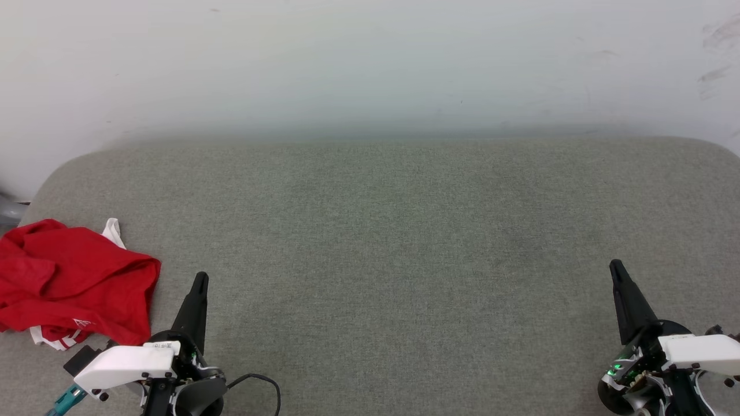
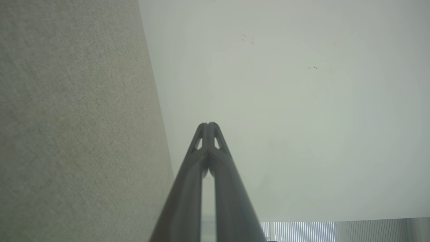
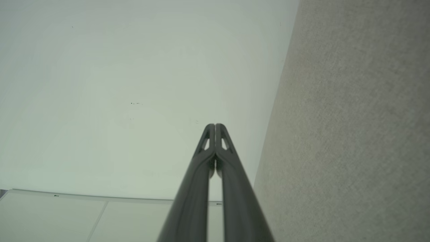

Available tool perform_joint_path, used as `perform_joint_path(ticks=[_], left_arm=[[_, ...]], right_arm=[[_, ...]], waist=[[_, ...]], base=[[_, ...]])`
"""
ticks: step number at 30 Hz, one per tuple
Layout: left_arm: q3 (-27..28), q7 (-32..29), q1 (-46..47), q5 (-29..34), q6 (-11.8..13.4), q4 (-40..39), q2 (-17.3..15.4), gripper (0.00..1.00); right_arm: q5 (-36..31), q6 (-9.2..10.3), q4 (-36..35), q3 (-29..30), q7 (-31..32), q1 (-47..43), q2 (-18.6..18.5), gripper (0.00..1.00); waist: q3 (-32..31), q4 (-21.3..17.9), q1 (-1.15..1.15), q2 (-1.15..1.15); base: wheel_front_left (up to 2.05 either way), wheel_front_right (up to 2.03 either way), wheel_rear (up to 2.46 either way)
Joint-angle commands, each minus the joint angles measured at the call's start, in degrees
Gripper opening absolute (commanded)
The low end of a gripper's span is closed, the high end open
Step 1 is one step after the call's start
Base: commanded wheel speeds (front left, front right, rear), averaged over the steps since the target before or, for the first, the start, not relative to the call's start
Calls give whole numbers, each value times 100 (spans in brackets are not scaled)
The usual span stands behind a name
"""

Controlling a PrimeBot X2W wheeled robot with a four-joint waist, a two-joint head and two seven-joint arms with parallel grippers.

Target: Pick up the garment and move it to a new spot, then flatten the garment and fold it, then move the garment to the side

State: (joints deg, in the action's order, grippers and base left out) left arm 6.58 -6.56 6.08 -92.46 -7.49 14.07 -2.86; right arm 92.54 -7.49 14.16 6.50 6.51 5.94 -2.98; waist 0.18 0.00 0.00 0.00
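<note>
left claw [image 1: 200, 278] sits low at the robot's left, right claw [image 1: 616, 266] low at its right; both have fingers pressed together, pointing forward, holding nothing.

Left gripper [image 2: 209, 125]: fingers pressed together, tips touching, nothing between them. Grey fabric surface [image 2: 74, 127] at left. Pale wall [image 2: 302, 117] beyond.

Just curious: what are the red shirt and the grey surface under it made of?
The garment looks like thin, matte knit fabric, perhaps synthetic: it lies in soft crumpled folds. The surface seems grey woven upholstery, with visible weave and rounded corners.
</note>
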Motion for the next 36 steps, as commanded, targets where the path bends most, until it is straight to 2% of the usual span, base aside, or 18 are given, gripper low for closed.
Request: perform_joint_path(ticks=[1,28,29,36], left_arm=[[11,-8,35,10,-15,-3,9,0],[10,-8,35,10,-15,-3,9,0],[-3,1,-1,-1,0,4,0,100],[-190,136,-84,-13,1,-51,7,100]], right_arm=[[-28,0,1,-2,-2,75,19,0],[-28,0,0,-2,-2,75,19,0],[-1,0,3,0,-1,-1,0,100],[-34,0,-64,-98,-119,-130,4,100]], waist=[[0,0,0,0],[0,0,0,0],[0,0,0,0],[1,4,0,0]], base=[[0,0,0],[0,0,0],[0,0,0],[0,0,0]])
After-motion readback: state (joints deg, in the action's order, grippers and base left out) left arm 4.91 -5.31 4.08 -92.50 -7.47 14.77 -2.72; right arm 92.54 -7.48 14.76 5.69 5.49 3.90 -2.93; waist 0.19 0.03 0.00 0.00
